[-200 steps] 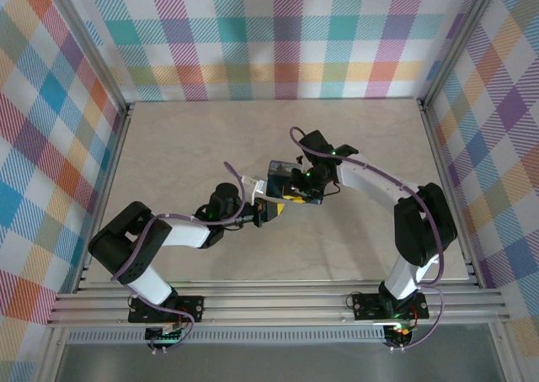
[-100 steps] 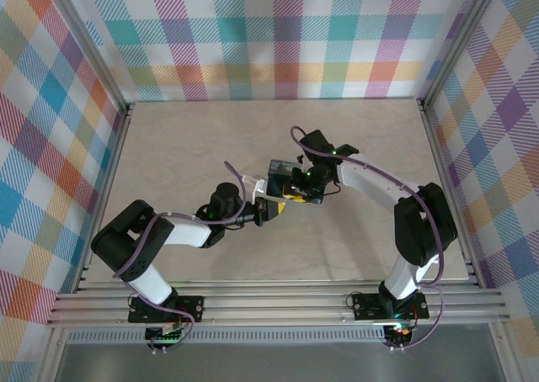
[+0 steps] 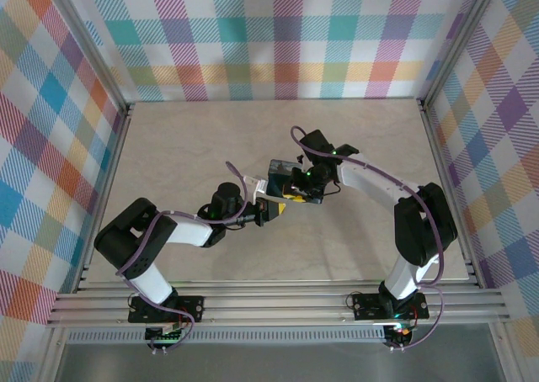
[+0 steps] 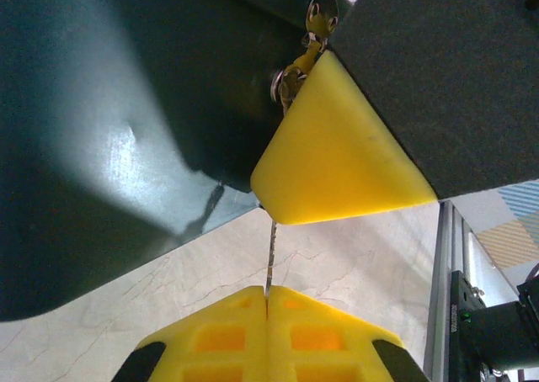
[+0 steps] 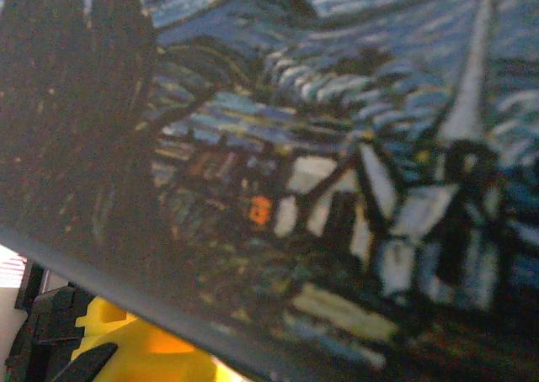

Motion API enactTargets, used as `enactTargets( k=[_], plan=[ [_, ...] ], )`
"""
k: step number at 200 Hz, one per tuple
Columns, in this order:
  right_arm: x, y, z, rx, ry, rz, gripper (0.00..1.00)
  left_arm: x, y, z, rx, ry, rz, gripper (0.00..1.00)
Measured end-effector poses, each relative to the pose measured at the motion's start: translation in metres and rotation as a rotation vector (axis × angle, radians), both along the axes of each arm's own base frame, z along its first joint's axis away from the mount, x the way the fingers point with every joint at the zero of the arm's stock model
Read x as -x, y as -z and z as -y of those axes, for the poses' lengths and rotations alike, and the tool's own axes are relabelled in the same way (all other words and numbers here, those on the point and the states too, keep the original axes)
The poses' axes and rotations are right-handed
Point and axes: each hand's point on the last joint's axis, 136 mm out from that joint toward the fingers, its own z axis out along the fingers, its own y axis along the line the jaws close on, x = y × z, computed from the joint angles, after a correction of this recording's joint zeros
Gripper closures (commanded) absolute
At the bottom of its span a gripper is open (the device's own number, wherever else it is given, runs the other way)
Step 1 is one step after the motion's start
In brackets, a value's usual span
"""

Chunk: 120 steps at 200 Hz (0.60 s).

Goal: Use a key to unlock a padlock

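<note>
My left gripper (image 4: 268,296) is shut on the key (image 4: 270,256), a thin grey blade seen edge on that points up from between the yellow pads. The key's tip ends at the lower edge of the right gripper's yellow fingertip (image 4: 337,155). That fingertip lies against the dark tin (image 4: 126,104). My right gripper (image 3: 296,187) is shut on the tin (image 3: 280,173) at mid-table, and the left gripper (image 3: 268,210) sits just below it. Small silvery loops (image 4: 321,12) show at the tin's edge. The padlock's blue body is hidden. The tin's painted face (image 5: 337,146) is close up in the right wrist view.
The pale marble table (image 3: 185,155) has plaid walls on three sides and metal rails along its edges (image 3: 278,302). Bare table top (image 4: 362,247) lies under the key. A yellow and black gripper part (image 5: 126,352) peeks out below the tin.
The left arm's elbow has crept slightly to the right. Both grippers, the key and the tin stay where they were.
</note>
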Motion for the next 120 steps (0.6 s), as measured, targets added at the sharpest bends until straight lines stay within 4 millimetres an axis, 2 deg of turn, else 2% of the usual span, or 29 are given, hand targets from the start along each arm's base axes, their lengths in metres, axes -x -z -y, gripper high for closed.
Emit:
enactTargets(
  k=[120],
  plan=[
    [-0.0018, -0.0016, -0.0013, -0.014, 0.007, -0.001, 1.00, -0.0052, -0.0035, 0.0029, 0.040, -0.015, 0.008, 1.00]
  ],
)
